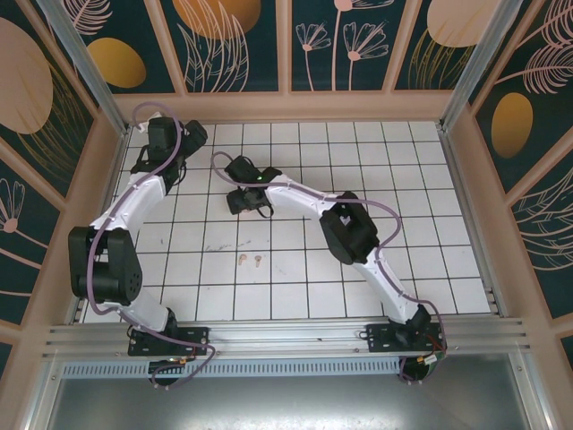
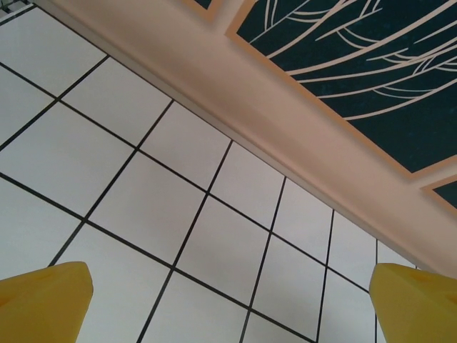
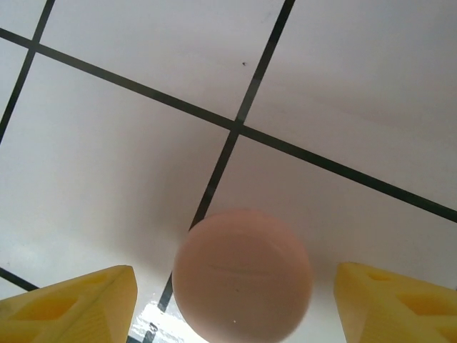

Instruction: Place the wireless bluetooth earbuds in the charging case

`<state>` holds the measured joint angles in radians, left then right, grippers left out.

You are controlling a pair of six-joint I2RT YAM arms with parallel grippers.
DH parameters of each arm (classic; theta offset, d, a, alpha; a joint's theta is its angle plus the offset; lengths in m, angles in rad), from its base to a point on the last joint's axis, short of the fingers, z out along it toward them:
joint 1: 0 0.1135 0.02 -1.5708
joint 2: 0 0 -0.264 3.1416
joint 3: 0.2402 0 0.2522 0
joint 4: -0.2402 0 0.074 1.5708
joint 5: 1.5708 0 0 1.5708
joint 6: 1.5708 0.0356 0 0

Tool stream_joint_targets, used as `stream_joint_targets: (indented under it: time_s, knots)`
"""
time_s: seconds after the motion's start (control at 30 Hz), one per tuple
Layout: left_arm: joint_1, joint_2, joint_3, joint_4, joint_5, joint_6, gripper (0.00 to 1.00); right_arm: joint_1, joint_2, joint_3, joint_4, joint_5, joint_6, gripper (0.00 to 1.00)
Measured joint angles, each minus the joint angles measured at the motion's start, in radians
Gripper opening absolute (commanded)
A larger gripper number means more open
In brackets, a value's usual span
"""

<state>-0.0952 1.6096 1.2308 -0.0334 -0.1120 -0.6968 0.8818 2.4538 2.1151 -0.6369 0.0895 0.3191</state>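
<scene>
Arm bases: the left arm (image 1: 116,260) and the right arm (image 1: 358,237) are both bolted at the near edge of the desk (image 1: 430,224), a white surface ruled with dark grid lines.

Pink earbuds (image 1: 250,261): two tiny pieces lying side by side on the desk, in its nearer half and left of the middle. They are bare on the tiles, with nothing touching them.

Right arm reach: it stretches from the near right corner diagonally towards the middle of the desk, ending just beyond the earbuds.

Right tool (image 3: 235,286): it points down at the desk with its yellow fingers (image 3: 71,304) spread apart.

Pink case (image 3: 243,275): a round disc lying flat between those fingers with a gap on each side, so it is not gripped. It sits over a grid line and is blurred at this close range, so I cannot tell whether its lid is up or down.

Left tool (image 2: 232,286): it is up in the far left corner of the desk with its fingers wide apart and only bare tiles between them.

Far edge: a pale wall base (image 2: 285,136) runs along the desk, with a dark patterned panel (image 2: 371,78) above it.
</scene>
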Motion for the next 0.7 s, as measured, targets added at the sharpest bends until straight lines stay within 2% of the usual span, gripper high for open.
stream_joint_targets:
  time_s: [0.33, 0.7]
  knots:
    - [0.0, -0.034, -0.009, 0.006, -0.001, -0.013, 0.99, 0.002, 0.07, 0.083, -0.044, 0.009, 0.001, 0.7]
    - [0.0, -0.103, -0.068, 0.008, 0.0, -0.042, 0.99, 0.003, 0.087, 0.109, -0.057, 0.047, 0.002, 0.59]
